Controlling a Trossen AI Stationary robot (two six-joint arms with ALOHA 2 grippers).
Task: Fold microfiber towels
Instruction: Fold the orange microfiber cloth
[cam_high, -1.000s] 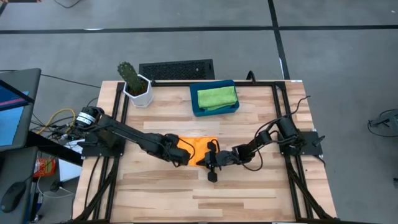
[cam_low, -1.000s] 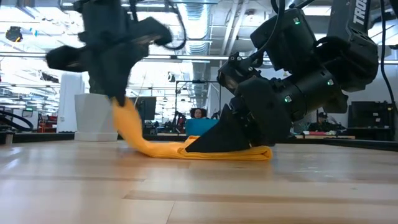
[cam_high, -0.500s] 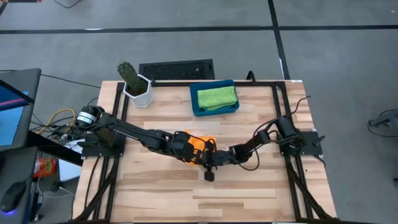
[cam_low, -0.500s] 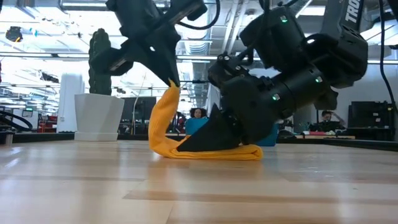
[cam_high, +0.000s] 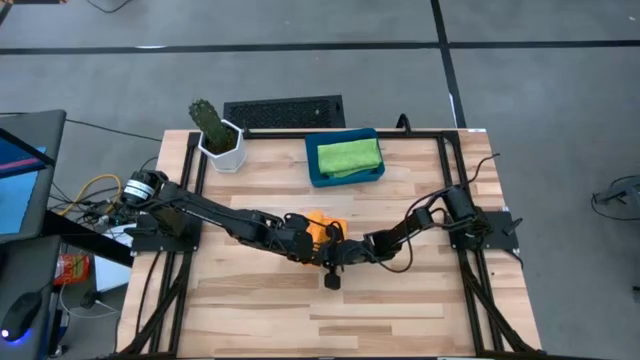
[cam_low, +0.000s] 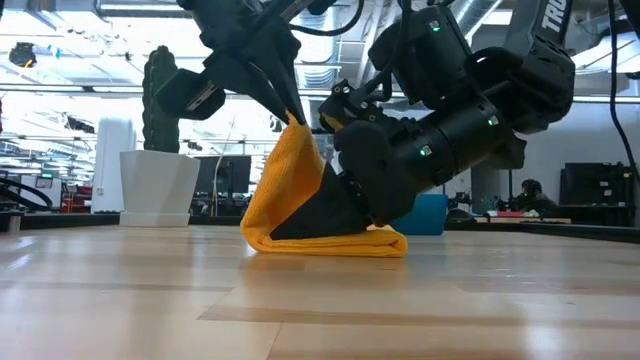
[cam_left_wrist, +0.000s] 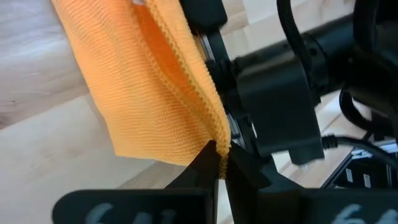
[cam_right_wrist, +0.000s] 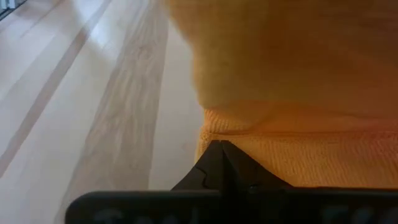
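Wooden table (cam_high: 400, 300): blue tray (cam_high: 345, 178) holds green towel (cam_high: 348, 157). Orange towel (cam_low: 290, 195), half-folded, tented; left gripper (cam_low: 290, 112) and right gripper (cam_low: 345, 205) each pinched shut on it.

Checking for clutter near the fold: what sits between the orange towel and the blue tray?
Nothing: in the high view, only bare wooden table lies between the orange towel and the blue tray, which holds a green towel.
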